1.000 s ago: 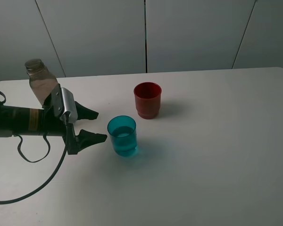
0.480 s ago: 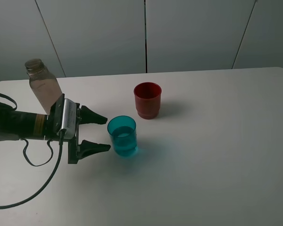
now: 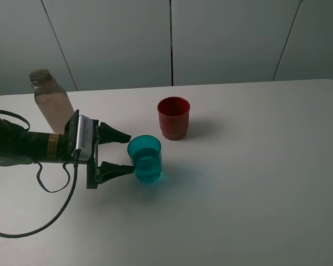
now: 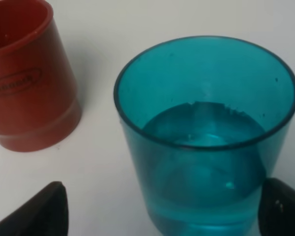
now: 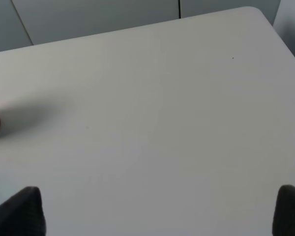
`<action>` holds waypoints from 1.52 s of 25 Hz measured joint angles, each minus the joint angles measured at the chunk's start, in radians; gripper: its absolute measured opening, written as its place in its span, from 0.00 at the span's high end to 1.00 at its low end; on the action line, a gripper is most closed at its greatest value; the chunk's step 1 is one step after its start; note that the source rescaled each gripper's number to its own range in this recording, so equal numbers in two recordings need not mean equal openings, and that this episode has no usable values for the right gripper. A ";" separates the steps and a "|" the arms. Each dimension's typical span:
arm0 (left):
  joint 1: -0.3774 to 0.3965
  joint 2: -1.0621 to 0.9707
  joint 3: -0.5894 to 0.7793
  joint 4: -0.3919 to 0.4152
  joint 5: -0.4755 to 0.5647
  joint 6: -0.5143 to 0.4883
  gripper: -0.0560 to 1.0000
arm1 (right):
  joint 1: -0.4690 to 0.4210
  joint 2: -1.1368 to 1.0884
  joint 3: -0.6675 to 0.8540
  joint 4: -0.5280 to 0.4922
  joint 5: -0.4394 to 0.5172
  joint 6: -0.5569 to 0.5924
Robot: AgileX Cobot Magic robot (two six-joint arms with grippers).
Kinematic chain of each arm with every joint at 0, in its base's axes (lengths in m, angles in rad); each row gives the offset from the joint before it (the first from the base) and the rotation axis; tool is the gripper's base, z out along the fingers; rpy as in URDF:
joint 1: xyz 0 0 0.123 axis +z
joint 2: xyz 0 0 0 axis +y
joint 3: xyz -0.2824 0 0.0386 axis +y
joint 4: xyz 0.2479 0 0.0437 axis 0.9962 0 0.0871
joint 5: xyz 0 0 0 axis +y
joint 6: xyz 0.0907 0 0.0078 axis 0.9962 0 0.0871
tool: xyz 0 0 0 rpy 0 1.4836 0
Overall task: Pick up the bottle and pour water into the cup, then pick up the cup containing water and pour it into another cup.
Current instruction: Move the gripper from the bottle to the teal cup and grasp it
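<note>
A white desk (image 3: 255,183) fills most of the high view, w/ pale wall panels behind it. The left arm (image 3: 22,147) reaches in from the frame's left edge, lying low over the desk, a black cable (image 3: 55,216) looping under it toward lower left.

The bottle (image 3: 51,102), smoky-grey & slim, stands upright at upper left, behind the arm, which hides its base. The red cup (image 3: 173,117) sits upright just right of centre, in the upper half. The teal cup (image 3: 145,159) stands upright below & left of the red cup, near it but apart, approx. half full of water.

The left tool (image 3: 125,152) is at the teal cup's left side, fingers spread wide. In the left wrist view one finger shows each side of the cup's lower part: one has clear desk btwn it & the cup, the other is just beside the cup wall; contact can't be told. Not clamped.

The right tool (image 5: 155,211) appears only in the right wrist view: fingers wide apart, bare desk btwn them, a sliver of red cup at the frame's left edge.
</note>
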 joint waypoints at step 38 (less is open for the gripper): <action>-0.108 0.077 -0.179 0.095 -0.026 -0.180 0.05 | 0.000 0.000 0.000 0.000 0.000 -0.002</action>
